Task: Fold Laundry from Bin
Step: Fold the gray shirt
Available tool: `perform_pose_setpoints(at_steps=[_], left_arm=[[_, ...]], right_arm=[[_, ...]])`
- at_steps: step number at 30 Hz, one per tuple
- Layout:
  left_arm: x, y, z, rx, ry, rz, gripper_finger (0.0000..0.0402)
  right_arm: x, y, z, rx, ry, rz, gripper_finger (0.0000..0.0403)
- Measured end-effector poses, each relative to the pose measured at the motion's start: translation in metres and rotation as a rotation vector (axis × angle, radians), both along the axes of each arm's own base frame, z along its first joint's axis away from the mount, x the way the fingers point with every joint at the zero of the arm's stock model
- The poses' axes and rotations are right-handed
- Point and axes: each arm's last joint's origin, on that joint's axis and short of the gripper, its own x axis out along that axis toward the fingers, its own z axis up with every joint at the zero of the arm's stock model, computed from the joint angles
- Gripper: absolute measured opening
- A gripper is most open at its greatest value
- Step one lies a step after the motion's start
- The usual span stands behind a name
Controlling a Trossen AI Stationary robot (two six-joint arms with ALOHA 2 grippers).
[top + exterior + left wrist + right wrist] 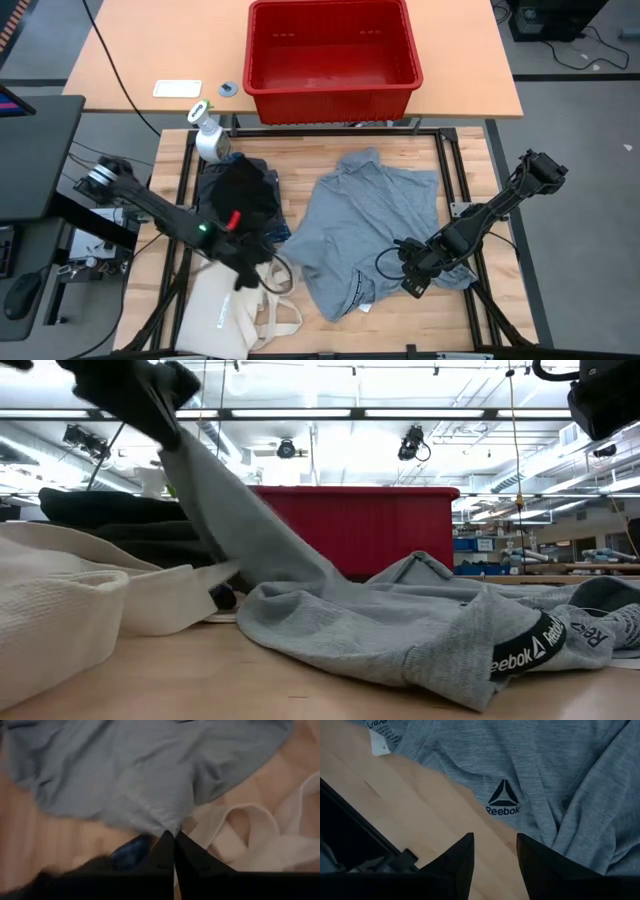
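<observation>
grey shirt (370,235) spread before empty red bin (332,55).

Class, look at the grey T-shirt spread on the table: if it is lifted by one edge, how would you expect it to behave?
The grey T-shirt would probably hang limp: where the left end effector pinches its edge, the cloth already stretches up in a slack sheet. It likely weighs little, since the fabric looks thin and wrinkled. It may drag across the table rather than lift whole.

My left gripper (174,840) — jaws pinched shut, reaching in from the table's left edge; my right gripper (494,851) — fingers parted, hovering near the right edge.
</observation>
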Motion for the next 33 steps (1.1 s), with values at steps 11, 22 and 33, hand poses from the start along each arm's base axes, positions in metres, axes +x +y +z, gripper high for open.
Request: perform_pose_setpoints(at_steps=[11, 22, 33], left_arm=[[-0.062, -0.004, 0.042, -0.260, 0.013, -0.151, 0.0010], [-0.098, -0.019, 0.055, -0.309, -0.009, -0.301, 0.0011], [-0.094, -0.007, 0.055, -0.092, -0.162, -0.063, 0.0089]], right_arm=[[-0.003, -0.002, -0.001, -0.023, 0.014, 0.050, 0.0155], [0.001, -0.001, 0.000, -0.042, -0.057, 0.124, 0.0155], [0.062, 0.032, -0.025, -0.348, -0.639, 0.426, 0.0155]])
